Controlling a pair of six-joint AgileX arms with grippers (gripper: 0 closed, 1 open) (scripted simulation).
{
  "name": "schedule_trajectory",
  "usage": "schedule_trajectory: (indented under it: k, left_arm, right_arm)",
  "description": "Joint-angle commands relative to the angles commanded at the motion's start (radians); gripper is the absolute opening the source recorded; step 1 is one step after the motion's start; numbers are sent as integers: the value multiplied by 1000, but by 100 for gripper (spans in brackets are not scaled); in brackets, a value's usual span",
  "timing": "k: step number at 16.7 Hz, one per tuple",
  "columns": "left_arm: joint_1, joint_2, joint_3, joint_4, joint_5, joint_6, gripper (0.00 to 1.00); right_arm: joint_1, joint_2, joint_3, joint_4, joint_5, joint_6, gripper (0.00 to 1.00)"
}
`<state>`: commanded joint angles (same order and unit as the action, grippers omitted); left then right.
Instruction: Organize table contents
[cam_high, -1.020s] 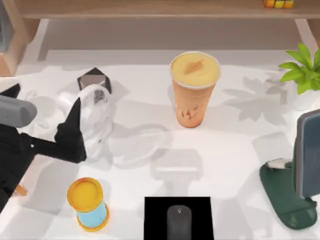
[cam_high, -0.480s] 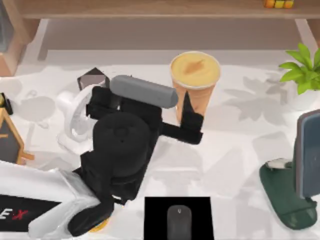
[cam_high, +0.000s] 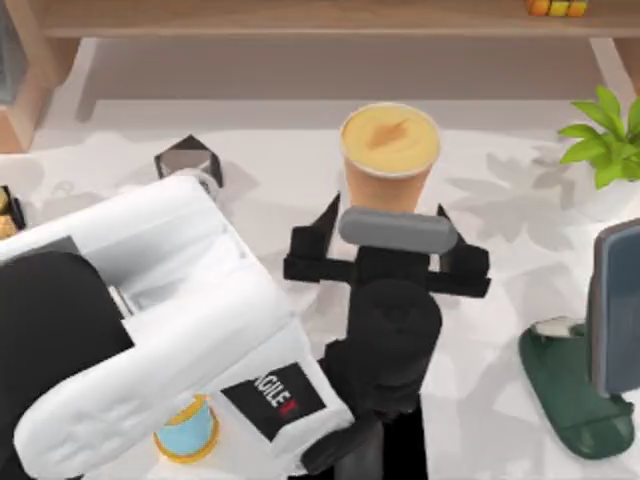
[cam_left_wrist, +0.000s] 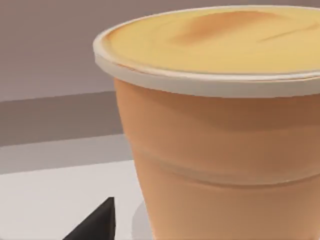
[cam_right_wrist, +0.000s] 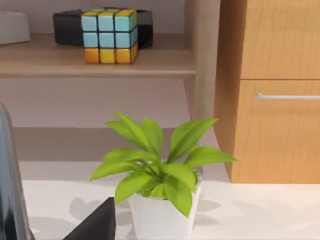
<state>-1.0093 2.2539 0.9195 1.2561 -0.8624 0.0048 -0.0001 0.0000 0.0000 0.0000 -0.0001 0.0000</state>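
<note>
Cup (cam_high: 389, 160) stands upright mid-bench (cam_high: 500, 290); left claw (cam_high: 386, 243) spread wide, just short of it, fingers flanking its base. Approach step, I judge: next, ease forward, then close squarely.

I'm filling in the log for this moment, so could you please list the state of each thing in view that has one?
Tall orange drink cup with yellowish top: upright on the glossy white table, not gripped.
Left pincer: open, fingers either side of the cup's lower part.
Small blue jar with yellow lid: upright, mostly hidden under the left arm.
Green potted plant: upright.
</note>
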Motion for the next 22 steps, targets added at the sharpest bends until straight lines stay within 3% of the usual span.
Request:
schedule_trajectory:
  k: [5, 20, 22]
  left_arm:
    - [23, 122, 128, 89, -70, 4, 100]
    - [81, 156, 217, 32, -12, 2, 100]
    - [81, 156, 217, 32, -12, 2, 85]
  right_arm:
    - [0, 0, 0, 0, 0, 0, 100]
    - [0, 0, 0, 0, 0, 0, 100]
    - [0, 0, 0, 0, 0, 0, 100]
